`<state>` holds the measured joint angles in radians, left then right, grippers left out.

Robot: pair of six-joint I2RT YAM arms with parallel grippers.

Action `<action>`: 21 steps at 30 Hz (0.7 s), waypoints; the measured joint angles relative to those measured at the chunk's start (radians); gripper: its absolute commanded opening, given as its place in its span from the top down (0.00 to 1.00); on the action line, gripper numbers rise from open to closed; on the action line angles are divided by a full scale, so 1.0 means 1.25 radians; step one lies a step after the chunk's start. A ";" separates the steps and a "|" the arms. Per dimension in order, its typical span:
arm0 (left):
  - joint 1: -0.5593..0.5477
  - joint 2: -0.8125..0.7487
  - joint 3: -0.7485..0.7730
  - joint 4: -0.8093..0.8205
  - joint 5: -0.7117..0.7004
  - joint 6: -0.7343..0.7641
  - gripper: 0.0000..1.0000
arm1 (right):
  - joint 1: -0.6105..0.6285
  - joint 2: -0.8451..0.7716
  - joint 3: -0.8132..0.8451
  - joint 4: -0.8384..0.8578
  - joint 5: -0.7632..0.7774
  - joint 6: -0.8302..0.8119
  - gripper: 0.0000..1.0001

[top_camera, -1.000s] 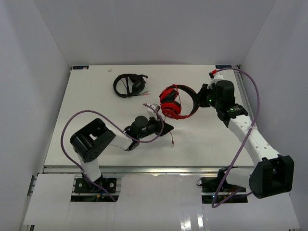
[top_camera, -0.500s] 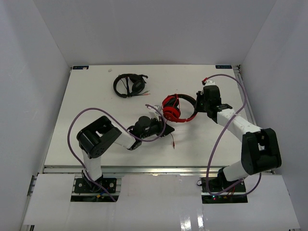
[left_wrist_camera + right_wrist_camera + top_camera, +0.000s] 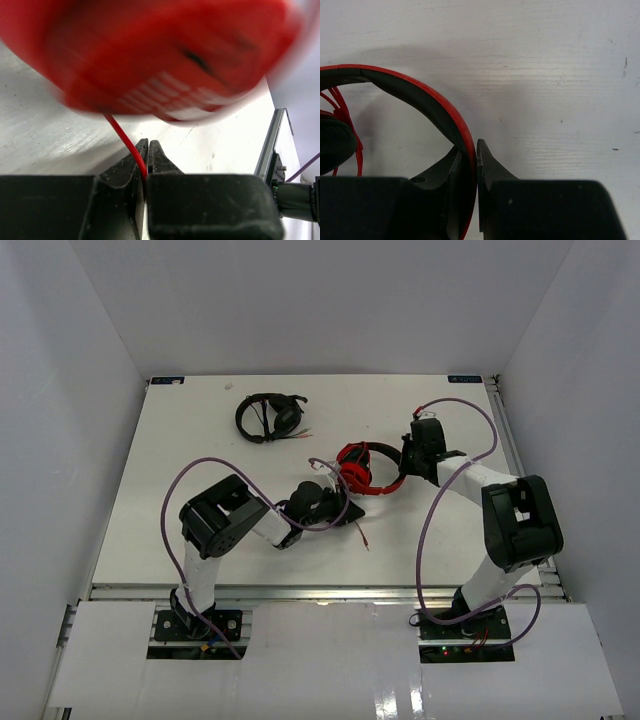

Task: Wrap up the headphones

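Observation:
The red headphones (image 3: 366,468) lie right of the table's middle. My right gripper (image 3: 406,456) is shut on their red headband (image 3: 444,107), which passes between the jaws; a black ear pad (image 3: 334,143) and loops of red cable (image 3: 342,111) show at the left of the right wrist view. My left gripper (image 3: 346,504) sits just below-left of the headphones. In the left wrist view it (image 3: 148,150) is shut on the thin red cable (image 3: 124,139), which runs up to a blurred red ear cup (image 3: 160,55) close above. The cable's loose end (image 3: 363,534) trails on the table.
Black headphones (image 3: 268,416) with a thin cable lie at the back left of the white table (image 3: 180,460). White walls close in the table on three sides. Purple hoses loop over both arms. A metal rail (image 3: 272,150) runs along the table's right edge.
The right arm has folded in at the elbow and lowered the headphones toward the table. The left gripper has moved slightly down, still holding the cable.

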<state>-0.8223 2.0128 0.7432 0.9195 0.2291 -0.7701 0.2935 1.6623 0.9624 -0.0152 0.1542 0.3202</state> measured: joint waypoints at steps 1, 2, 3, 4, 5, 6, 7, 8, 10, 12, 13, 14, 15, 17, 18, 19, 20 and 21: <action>0.000 0.002 0.002 -0.002 0.000 -0.001 0.78 | 0.001 0.010 0.006 0.002 0.004 0.005 0.92; 0.000 0.003 0.003 -0.004 0.001 -0.003 0.75 | 0.001 0.019 0.011 0.004 0.010 0.010 0.92; -0.001 0.003 0.003 -0.006 0.003 -0.004 0.72 | 0.002 0.029 0.017 0.012 0.022 0.015 0.92; -0.003 0.003 0.003 -0.008 0.004 -0.004 0.70 | 0.003 0.039 0.023 0.022 0.040 0.021 0.92; -0.004 0.003 0.003 -0.010 0.006 -0.005 0.68 | 0.003 0.048 0.029 0.032 0.055 0.027 0.92; -0.006 0.003 0.003 -0.012 0.008 -0.006 0.66 | 0.003 0.054 0.033 0.041 0.067 0.032 0.92; -0.007 0.003 0.004 -0.014 0.012 -0.007 0.65 | 0.003 0.058 0.035 0.049 0.075 0.034 0.92; -0.008 0.003 0.005 -0.015 0.014 -0.008 0.64 | 0.004 0.059 0.036 0.055 0.083 0.035 0.92; -0.009 0.003 0.008 -0.017 0.018 -0.010 0.64 | 0.010 0.063 0.038 0.064 0.100 0.035 0.92; -0.009 0.002 0.008 -0.019 0.021 -0.011 0.64 | 0.017 0.069 0.040 0.073 0.110 0.035 0.92; -0.009 -0.001 0.007 -0.021 0.021 -0.010 0.64 | 0.019 0.072 0.041 0.077 0.115 0.032 0.92; -0.009 -0.005 0.004 -0.025 0.021 -0.010 0.64 | 0.021 0.075 0.041 0.080 0.120 0.031 0.92; -0.009 -0.009 0.001 -0.029 0.021 -0.010 0.64 | 0.024 0.078 0.041 0.084 0.125 0.030 0.92; -0.009 -0.026 -0.011 -0.042 0.021 -0.006 0.63 | 0.028 0.081 0.041 0.090 0.134 0.020 0.91; -0.009 -0.038 -0.022 -0.051 0.021 -0.003 0.62 | 0.028 0.082 0.041 0.096 0.138 0.011 0.89; -0.009 -0.052 -0.030 -0.061 0.021 0.000 0.60 | 0.029 0.082 0.038 0.106 0.143 0.003 0.85; -0.009 -0.066 -0.038 -0.072 0.021 0.005 0.58 | 0.029 0.082 0.033 0.121 0.147 -0.006 0.83; -0.009 -0.081 -0.045 -0.087 0.021 0.011 0.53 | 0.029 0.082 0.025 0.138 0.149 -0.015 0.79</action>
<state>-0.8337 1.9117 0.6868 0.8104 0.2548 -0.7557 0.3294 1.7648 0.9938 0.1569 0.3402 0.3012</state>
